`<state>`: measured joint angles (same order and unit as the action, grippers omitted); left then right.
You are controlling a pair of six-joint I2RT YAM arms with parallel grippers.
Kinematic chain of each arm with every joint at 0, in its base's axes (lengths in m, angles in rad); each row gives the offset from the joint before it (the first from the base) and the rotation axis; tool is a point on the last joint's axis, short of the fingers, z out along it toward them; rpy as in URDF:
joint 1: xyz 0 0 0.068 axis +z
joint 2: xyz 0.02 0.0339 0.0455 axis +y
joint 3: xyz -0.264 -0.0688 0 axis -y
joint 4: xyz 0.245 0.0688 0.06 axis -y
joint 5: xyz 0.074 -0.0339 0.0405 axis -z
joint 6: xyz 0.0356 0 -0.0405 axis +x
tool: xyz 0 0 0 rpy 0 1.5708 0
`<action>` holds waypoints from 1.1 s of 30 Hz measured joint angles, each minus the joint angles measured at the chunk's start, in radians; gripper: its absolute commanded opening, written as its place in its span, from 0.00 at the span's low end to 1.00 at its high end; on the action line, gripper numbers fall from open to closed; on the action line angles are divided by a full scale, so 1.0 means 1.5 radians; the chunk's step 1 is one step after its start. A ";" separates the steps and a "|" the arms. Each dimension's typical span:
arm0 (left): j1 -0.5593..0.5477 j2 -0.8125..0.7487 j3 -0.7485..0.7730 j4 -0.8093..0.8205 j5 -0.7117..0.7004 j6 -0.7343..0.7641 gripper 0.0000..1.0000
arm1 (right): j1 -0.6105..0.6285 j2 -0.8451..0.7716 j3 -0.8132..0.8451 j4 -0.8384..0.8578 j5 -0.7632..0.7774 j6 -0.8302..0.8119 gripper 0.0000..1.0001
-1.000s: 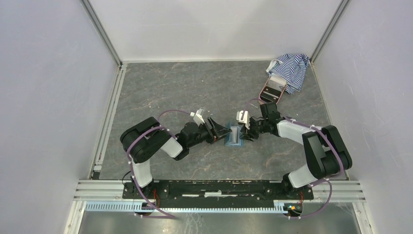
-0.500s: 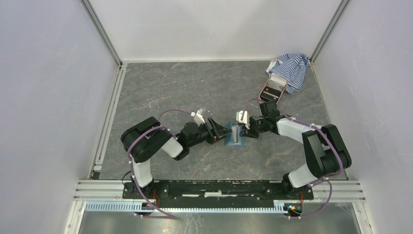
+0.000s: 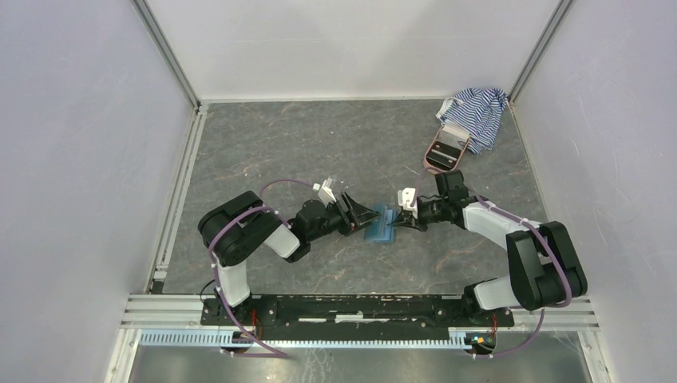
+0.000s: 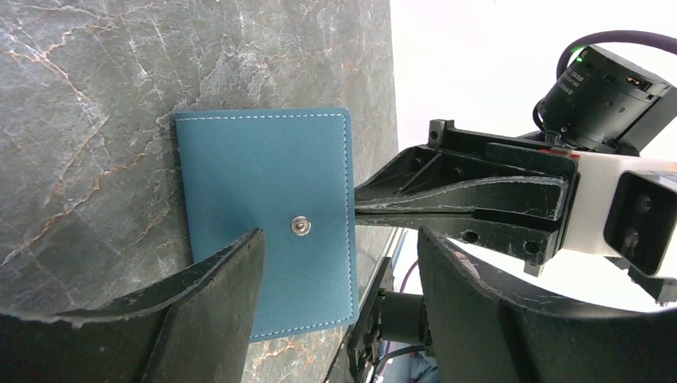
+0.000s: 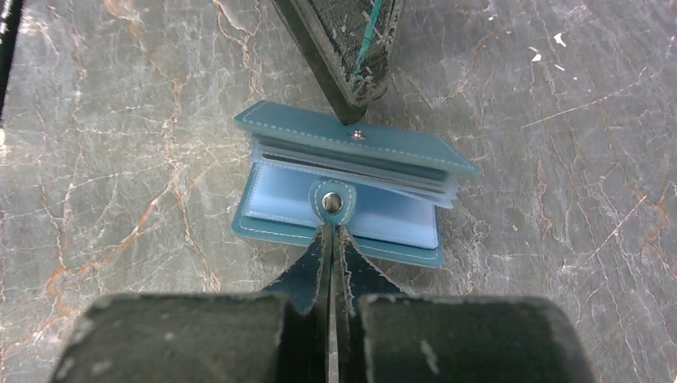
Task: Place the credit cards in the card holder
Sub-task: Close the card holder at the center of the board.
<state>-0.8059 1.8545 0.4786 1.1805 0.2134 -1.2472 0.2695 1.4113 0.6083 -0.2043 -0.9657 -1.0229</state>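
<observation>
The small teal-blue folding leather card holder [image 4: 255,183] lies on the grey marbled tabletop [image 5: 120,159], between my two grippers, and I place everything else from it. It is partly open. Its upper cover [image 5: 415,152], which carries a silver snap stud, is lifted at a slant over a stack of pale-blue clear sleeves [image 5: 383,215]. Thin dark edges show among those sleeves; whether they are cards I cannot tell.

My left gripper [image 4: 339,239] reaches the card holder from one side with its fingers wide apart, clamping nothing. One fingertip [image 5: 351,80] rests on the lifted cover right by the stud, and the other stands off past the card holder's edge.

My right gripper [image 5: 330,231] meets the card holder from the opposite side with its fingers pressed together. Their tips touch the base of the rounded snap tab [image 5: 333,199] that lies on the sleeves. Whether a sliver of that tab is pinched between them I cannot tell.

Well apart from the card holder, further back on my right arm's side, a pink oval case [image 3: 444,148] lies touching a crumpled blue-and-white striped cloth [image 3: 477,110].
</observation>
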 measured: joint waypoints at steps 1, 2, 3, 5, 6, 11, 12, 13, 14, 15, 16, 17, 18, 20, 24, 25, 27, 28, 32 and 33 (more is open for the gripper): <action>0.001 0.000 0.000 0.000 0.000 0.000 0.77 | -0.008 -0.003 -0.002 0.000 -0.013 -0.001 0.00; 0.001 0.000 0.000 0.000 0.000 0.000 0.77 | -0.015 -0.004 -0.005 0.000 -0.027 -0.003 0.00; 0.003 0.000 0.000 0.000 0.000 0.000 0.77 | -0.023 -0.004 -0.008 0.000 -0.043 -0.005 0.00; 0.005 0.000 0.000 0.000 0.000 0.000 0.77 | -0.036 -0.004 -0.015 -0.003 -0.071 -0.014 0.00; 0.006 0.000 0.000 0.000 0.000 0.000 0.77 | -0.042 -0.004 -0.017 -0.008 -0.085 -0.021 0.00; 0.010 0.005 0.001 0.000 0.001 0.000 0.77 | -0.073 0.032 0.001 -0.111 -0.158 -0.130 0.00; 0.010 0.009 0.004 0.000 0.002 0.000 0.77 | -0.081 0.052 0.018 -0.168 -0.170 -0.186 0.00; 0.010 0.016 0.008 -0.001 0.004 0.000 0.77 | -0.088 0.079 0.042 -0.239 -0.174 -0.235 0.00; 0.010 0.020 0.012 -0.001 0.005 0.000 0.77 | -0.096 0.109 0.065 -0.297 -0.173 -0.254 0.00; 0.010 0.024 0.015 -0.002 0.005 0.000 0.76 | -0.105 0.146 0.092 -0.348 -0.171 -0.261 0.00; 0.010 0.028 0.019 -0.003 0.006 0.000 0.76 | -0.113 0.175 0.109 -0.370 -0.168 -0.264 0.00; 0.010 0.030 0.022 -0.003 0.006 0.000 0.76 | -0.122 0.199 0.123 -0.386 -0.166 -0.264 0.00; 0.010 0.031 0.025 -0.003 0.007 0.000 0.76 | -0.128 0.215 0.133 -0.393 -0.164 -0.264 0.00; 0.009 0.031 0.029 -0.003 0.010 0.000 0.77 | -0.137 0.224 0.141 -0.400 -0.163 -0.265 0.00; 0.005 0.031 0.033 -0.003 0.016 0.000 0.76 | -0.138 0.226 0.154 -0.407 -0.161 -0.265 0.00; 0.003 0.031 0.034 -0.003 0.017 0.000 0.76 | -0.138 0.227 0.157 -0.408 -0.161 -0.265 0.00; -0.004 0.030 0.035 -0.004 0.017 0.000 0.76 | -0.138 0.229 0.163 -0.409 -0.158 -0.265 0.00; -0.007 0.029 0.035 -0.005 0.017 0.000 0.75 | -0.138 0.231 0.164 -0.410 -0.158 -0.266 0.00; -0.019 0.020 0.035 -0.010 0.017 0.000 0.75 | -0.138 0.237 0.166 -0.411 -0.157 -0.266 0.00; -0.020 0.017 0.035 -0.012 0.017 0.000 0.75 | -0.138 0.238 0.166 -0.411 -0.156 -0.266 0.00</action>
<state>-0.8364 1.8797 0.5312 1.1622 0.2386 -1.2476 0.0624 1.7676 0.8566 -0.8215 -1.1999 -1.4212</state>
